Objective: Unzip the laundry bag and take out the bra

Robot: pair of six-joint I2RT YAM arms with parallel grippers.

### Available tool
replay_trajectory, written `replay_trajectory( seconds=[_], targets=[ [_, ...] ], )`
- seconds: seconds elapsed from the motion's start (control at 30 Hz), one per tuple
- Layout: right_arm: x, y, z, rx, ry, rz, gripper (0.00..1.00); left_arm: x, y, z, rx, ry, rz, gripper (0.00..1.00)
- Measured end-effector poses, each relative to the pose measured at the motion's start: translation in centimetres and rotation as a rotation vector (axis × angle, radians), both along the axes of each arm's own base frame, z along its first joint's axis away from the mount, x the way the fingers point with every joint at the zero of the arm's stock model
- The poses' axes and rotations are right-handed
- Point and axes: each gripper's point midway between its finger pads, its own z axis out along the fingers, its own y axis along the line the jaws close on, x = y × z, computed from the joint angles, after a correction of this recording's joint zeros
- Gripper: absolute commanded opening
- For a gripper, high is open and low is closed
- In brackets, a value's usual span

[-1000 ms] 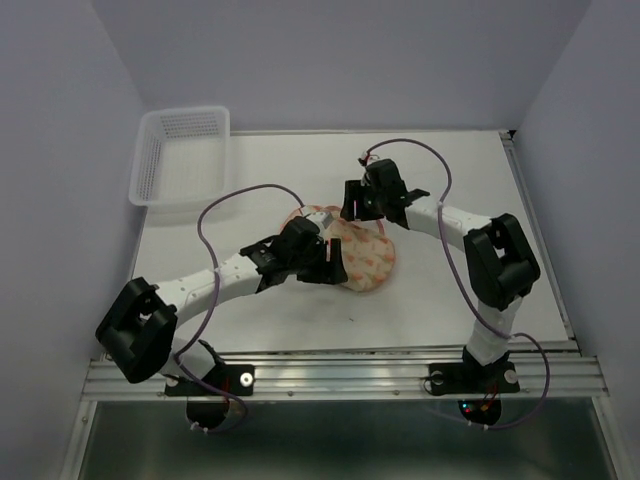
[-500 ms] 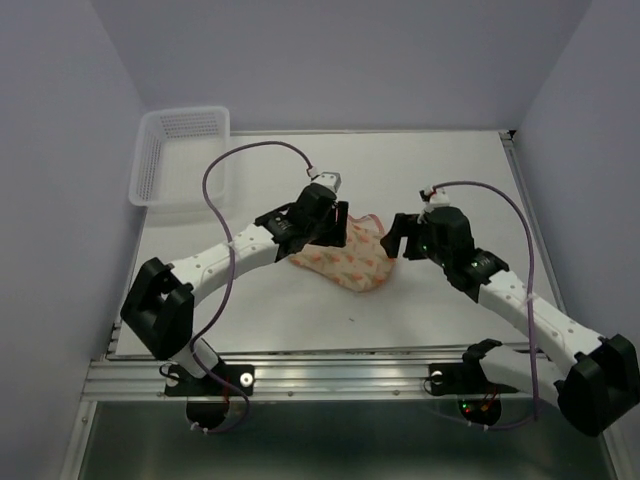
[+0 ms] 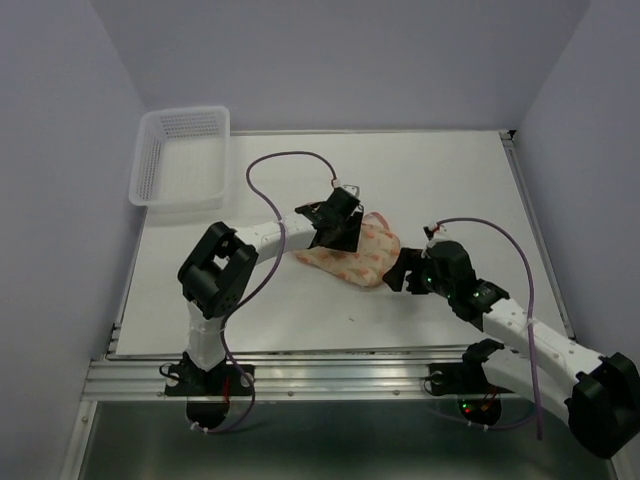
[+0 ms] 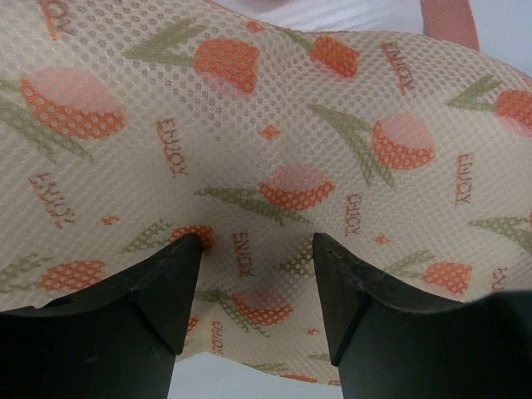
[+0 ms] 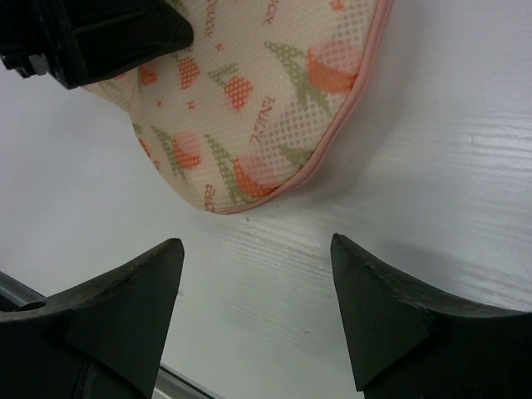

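Note:
The laundry bag (image 3: 360,255) is a peach mesh pouch with orange print and pink edging, lying mid-table. It fills the left wrist view (image 4: 266,150) and shows at the top of the right wrist view (image 5: 249,91). My left gripper (image 3: 338,232) is open, over the bag's upper left part, its fingers (image 4: 166,299) close over the mesh. My right gripper (image 3: 400,272) is open and empty, just right of the bag's lower right end, over bare table. The bra is hidden. No zipper pull shows.
A white plastic mesh basket (image 3: 183,155) stands at the back left corner. The table's metal front rail (image 3: 330,375) runs along the near edge. Purple cables loop over both arms.
My left gripper has moved farther back onto the bag's upper part, its arm folding back. My right gripper has moved down and nearer, to the bag's lower right end. The bag has shifted slightly.

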Motion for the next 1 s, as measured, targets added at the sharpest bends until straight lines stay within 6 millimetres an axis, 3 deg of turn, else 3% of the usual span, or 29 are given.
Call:
replay_trajectory(
  seconds=[0.13, 0.5, 0.8, 1.0],
  targets=[
    [0.1, 0.8, -0.6, 0.007, 0.018, 0.024, 0.75, 1.6, -1.1, -0.6, -0.044, 0.028, 0.035, 0.64],
    [1.2, 2.6, -3.2, -0.059, 0.066, 0.065, 0.68, 5.0, -0.9, -0.3, -0.186, 0.104, 0.161, 0.64],
    [2.9, 5.4, -3.0, -0.101, -0.001, 0.097, 0.63, 5.5, -1.2, -0.1, -0.238, 0.146, 0.182, 0.67],
    [3.7, 5.7, -3.6, -0.154, -0.021, 0.059, 0.58, 5.5, -1.2, 0.2, -0.243, 0.152, 0.186, 0.68]
  ],
)
